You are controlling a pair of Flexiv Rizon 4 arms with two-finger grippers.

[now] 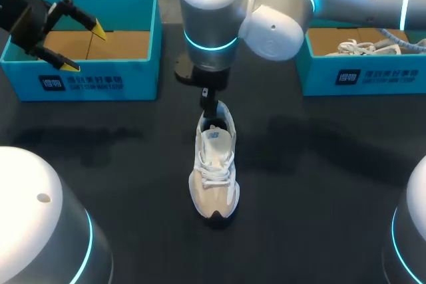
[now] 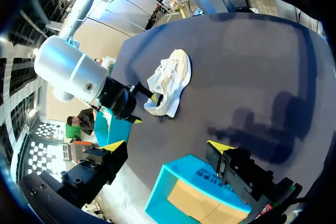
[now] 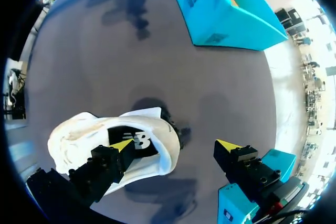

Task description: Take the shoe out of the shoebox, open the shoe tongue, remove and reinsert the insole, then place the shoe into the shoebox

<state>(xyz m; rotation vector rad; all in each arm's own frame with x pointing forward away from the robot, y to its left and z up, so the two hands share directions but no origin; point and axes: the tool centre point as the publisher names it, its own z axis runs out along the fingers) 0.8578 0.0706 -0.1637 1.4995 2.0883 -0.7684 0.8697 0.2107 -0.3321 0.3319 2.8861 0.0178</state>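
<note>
- In the middle of the table point(image 1: 319, 184), the shoe point(image 1: 214, 167) is stood upright on its sole, outside both boxes. The toe is turned toward the robot and the heel toward the far edge.
- The laces are seen done up across the top, and the upper is white and beige.
- The right gripper point(image 1: 210, 103) is held right above the heel end. Its arm is brought in from the far right and stretched across to the middle.
- In the right wrist view its fingers are seen spread wide. One yellow tip is placed over the shoe's opening and the other is out past the heel, over bare table. Nothing is clamped, and it can't be told whether that first tip touches the shoe.
- The left gripper point(image 1: 83, 48) is held over the left box point(image 1: 100, 83) at the far left of the table, well away from the shoe. Its fingers are spread wide too, with nothing gripped.
- That box's brown cardboard floor is seen below the tips in the left wrist view.
- The right box point(image 1: 373, 74) is set at the far right, and a second shoe point(image 1: 363, 47) with white laces is laid in it.
- The shoe on the table is placed roughly between the two boxes, nearer the robot than either and touching neither.
</note>
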